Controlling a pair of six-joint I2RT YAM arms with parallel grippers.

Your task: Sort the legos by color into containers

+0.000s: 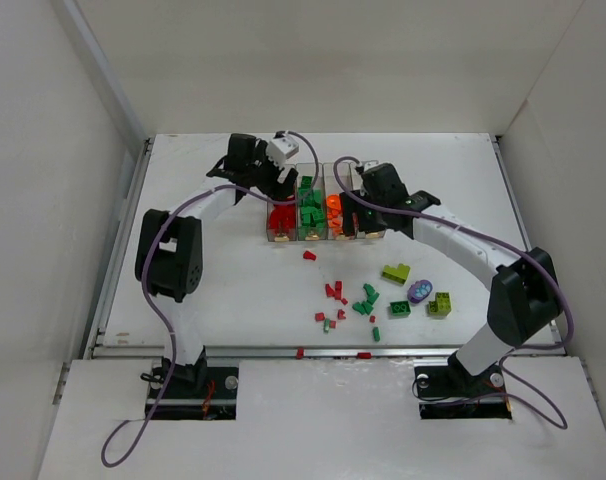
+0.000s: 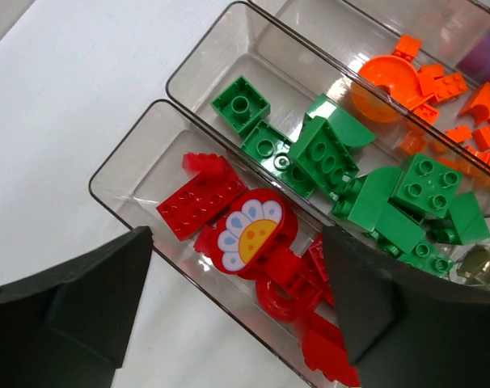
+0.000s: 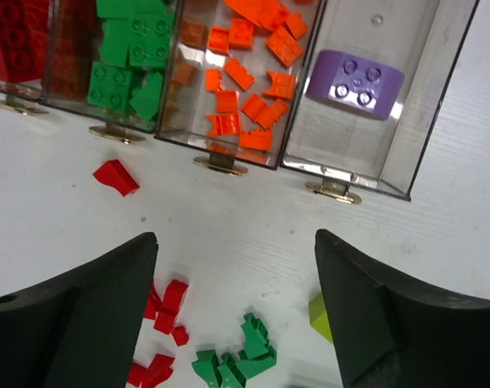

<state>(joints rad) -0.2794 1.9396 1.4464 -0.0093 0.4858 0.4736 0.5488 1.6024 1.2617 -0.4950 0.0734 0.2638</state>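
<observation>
Gaping empty: left gripper (image 2: 237, 267), right gripper (image 3: 235, 259); lime brick (image 3: 318, 314), four o'clock of right, could be nudged on descent.

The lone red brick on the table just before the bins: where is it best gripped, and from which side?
Probably from straight above, closing on the two upright side faces of the red brick: its top looks sloped. It lies apart from the bins, so both sides are free.
</observation>
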